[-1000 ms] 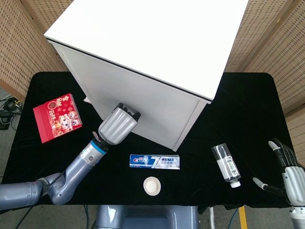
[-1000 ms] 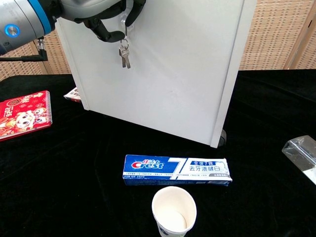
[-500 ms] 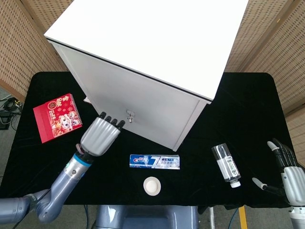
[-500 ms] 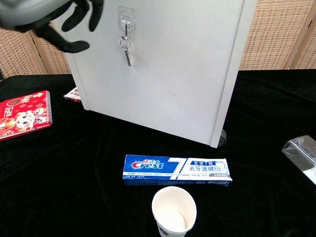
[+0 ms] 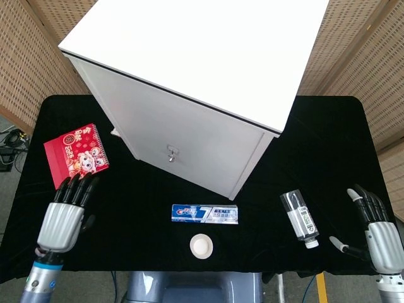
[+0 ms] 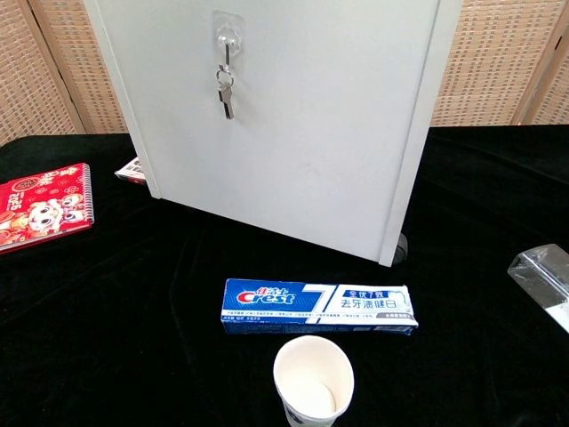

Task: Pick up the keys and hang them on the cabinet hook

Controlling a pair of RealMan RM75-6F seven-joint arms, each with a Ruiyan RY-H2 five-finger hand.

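Hanging from the hook (image 6: 228,37) on the white cabinet (image 6: 311,116), the keys (image 6: 225,89); job looks done, nothing left but resting. Down near the table edge, left hand (image 5: 65,213) and right hand (image 5: 376,228), fingers apart, holding nothing. Seen from the head only, both hands; from the chest, the hook up close.
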